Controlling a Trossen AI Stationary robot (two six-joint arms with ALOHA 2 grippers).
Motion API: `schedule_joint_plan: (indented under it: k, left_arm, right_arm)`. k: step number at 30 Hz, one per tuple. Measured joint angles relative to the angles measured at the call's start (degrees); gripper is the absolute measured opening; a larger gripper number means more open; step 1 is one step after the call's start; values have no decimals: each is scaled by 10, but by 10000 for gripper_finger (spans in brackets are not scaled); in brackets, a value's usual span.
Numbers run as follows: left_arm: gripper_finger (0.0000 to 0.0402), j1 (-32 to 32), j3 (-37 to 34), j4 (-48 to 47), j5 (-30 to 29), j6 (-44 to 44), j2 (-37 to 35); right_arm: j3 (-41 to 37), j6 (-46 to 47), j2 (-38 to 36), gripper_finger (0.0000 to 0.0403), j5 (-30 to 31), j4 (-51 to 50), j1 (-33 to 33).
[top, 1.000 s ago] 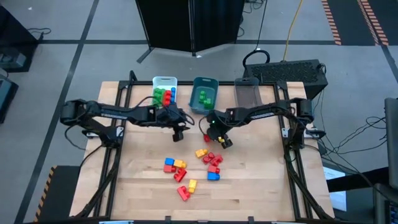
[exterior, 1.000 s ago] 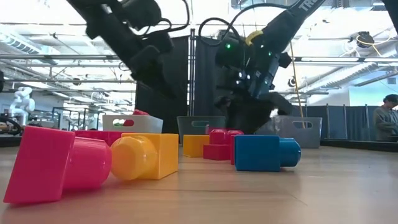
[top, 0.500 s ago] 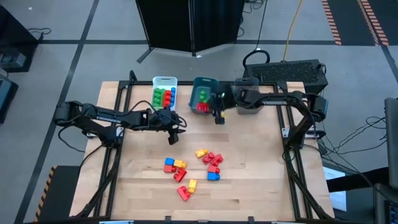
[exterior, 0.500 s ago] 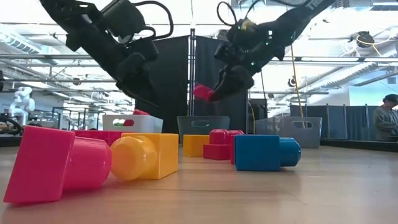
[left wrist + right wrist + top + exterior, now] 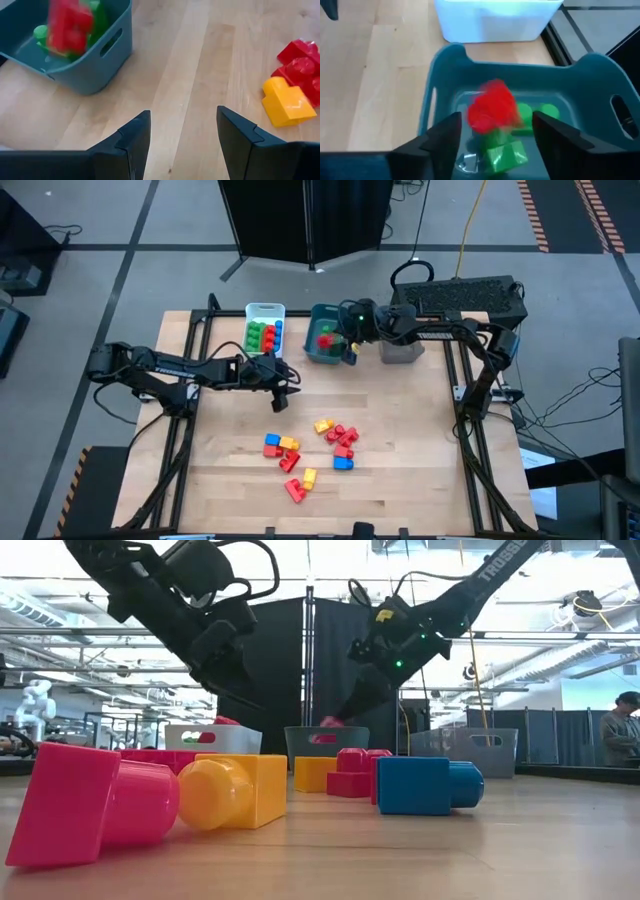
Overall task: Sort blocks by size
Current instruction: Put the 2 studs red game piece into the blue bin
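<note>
The right gripper (image 5: 350, 348) hung over the teal bin (image 5: 445, 75), its fingers (image 5: 440, 137) spread apart and grasping nothing. Between and just beyond them a red block (image 5: 492, 107) showed blurred, free of both fingers, over the green blocks (image 5: 507, 152) lying on the bin floor; its long axis and facing could not be told. The bin walls stood close around the fingers on all sides, and the white bin (image 5: 495, 20) lay just past the far rim.

The left gripper (image 5: 281, 394) waited low over bare wood near the teal bin's front, its fingers (image 5: 132, 142) parted and empty. Beyond them the plank lay open up to a yellow block (image 5: 287, 102) and red blocks (image 5: 300, 62) off to one side.

The rest of the loose blocks (image 5: 310, 448) lay clustered at mid-table, pointing various ways, with free board all round them out to the table edge (image 5: 200, 510).
</note>
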Motion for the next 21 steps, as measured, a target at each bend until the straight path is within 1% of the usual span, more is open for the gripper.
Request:
schedule_joint_plan:
  k: [5, 8, 10, 13, 21]
  left_arm:
    - [183, 0, 0, 4, 2, -3, 0]
    - [183, -2, 0, 4, 2, -4, 0]
    - [183, -5, 0, 4, 2, -4, 0]
    - [183, -13, 0, 4, 2, -4, 0]
    - [183, -23, 0, 4, 2, -4, 0]
  right_arm:
    - [0, 10, -1, 274, -1, 1, 0]
    - [0, 28, -1, 283, -1, -20, 5]
    - [0, 29, -2, 283, -13, -46, 14]
    - [0, 14, -2, 277, -48, -84, 31]
    - [0, 14, -11, 260, -38, -98, 104]
